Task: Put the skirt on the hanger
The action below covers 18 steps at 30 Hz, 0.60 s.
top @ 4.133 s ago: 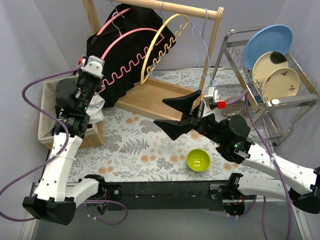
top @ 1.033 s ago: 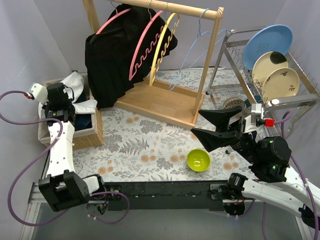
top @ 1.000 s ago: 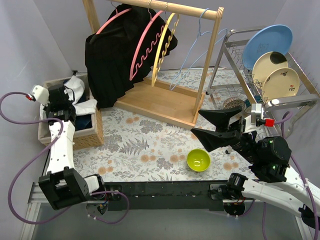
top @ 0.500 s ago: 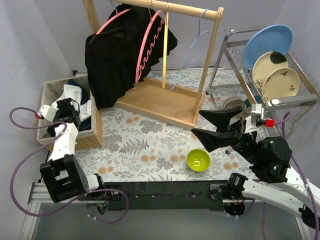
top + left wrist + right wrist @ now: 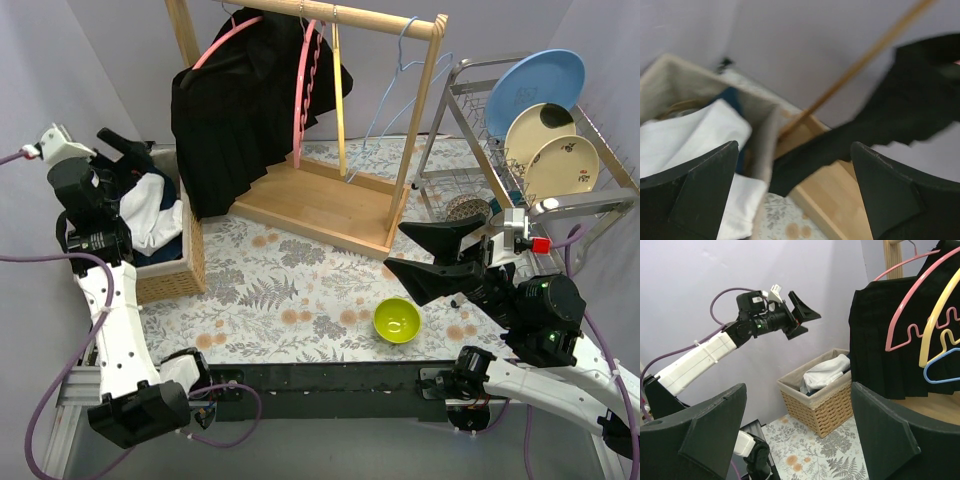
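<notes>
from overhead we see the black skirt (image 5: 235, 110) draped on a pink hanger (image 5: 301, 120) that hangs from the wooden rack (image 5: 395, 22), at the far left of the bench (image 5: 290, 290). only this view takes in the green bowl (image 5: 397, 320) on the bench and the dish rack (image 5: 560, 215) with its plates on the right. it also shows the left tool (image 5: 125, 152) raised over the wicker basket (image 5: 170, 275) and the right tool (image 5: 425, 258) held in the air beyond the bowl, well apart from the rack. both tools have their fingers spread wide with nothing between them. the left wrist view, which is blurred, looks past its own parted fingers into the basket and picks out what the overhead partly hides: white cloth (image 5: 695, 135) lying over something dark blue, with the skirt's hem and the rack's base behind. the right wrist view gives the side-on look the others lack. there the left arm (image 5: 705, 357) reaches up above the basket, the skirt hangs free of it, and a yellow hanger (image 5: 922, 350) sits just beside the pink one.
</notes>
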Available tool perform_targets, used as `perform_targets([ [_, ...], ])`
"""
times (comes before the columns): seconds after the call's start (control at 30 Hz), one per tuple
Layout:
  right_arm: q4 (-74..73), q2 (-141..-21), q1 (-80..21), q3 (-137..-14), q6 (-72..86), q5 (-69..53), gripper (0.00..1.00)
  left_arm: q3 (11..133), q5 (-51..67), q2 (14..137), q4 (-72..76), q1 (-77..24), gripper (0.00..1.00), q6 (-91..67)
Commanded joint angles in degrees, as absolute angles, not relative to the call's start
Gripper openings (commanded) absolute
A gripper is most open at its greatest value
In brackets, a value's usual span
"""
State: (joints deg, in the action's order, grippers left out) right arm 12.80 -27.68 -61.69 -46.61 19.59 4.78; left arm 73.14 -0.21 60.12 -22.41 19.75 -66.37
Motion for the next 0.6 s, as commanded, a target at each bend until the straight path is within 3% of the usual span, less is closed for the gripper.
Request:
perform_targets([
  [0.0,12.9,-27.8,-62.0,-48.7,19.7,5.0,0.91,76.5,27.0,61.8,-13.8,19.6,0.95,-59.4],
  [0.2,10.6,-29.1,-62.0,-50.9,16.8,5.5,0.91,92.4,41.4,74.2,-9.2,19.7,0.96,-58.4],
  [0.3,10.4,-29.1,-62.0,-51.7,14.9,6.1,0.92,99.5,50.1,81.9,-8.4,19.7,0.88,-59.9],
  [0.4,11.5,-28.6,-62.0,-51.5,13.5,6.4,0.93,102.1,56.3,85.9,-7.3,19.0,0.82,-60.1],
  [0.57,14.6,-28.2,-62.0,-50.1,12.7,7.1,0.93,99.2,54.6,85.9,-6.9,13.9,0.89,-52.4],
])
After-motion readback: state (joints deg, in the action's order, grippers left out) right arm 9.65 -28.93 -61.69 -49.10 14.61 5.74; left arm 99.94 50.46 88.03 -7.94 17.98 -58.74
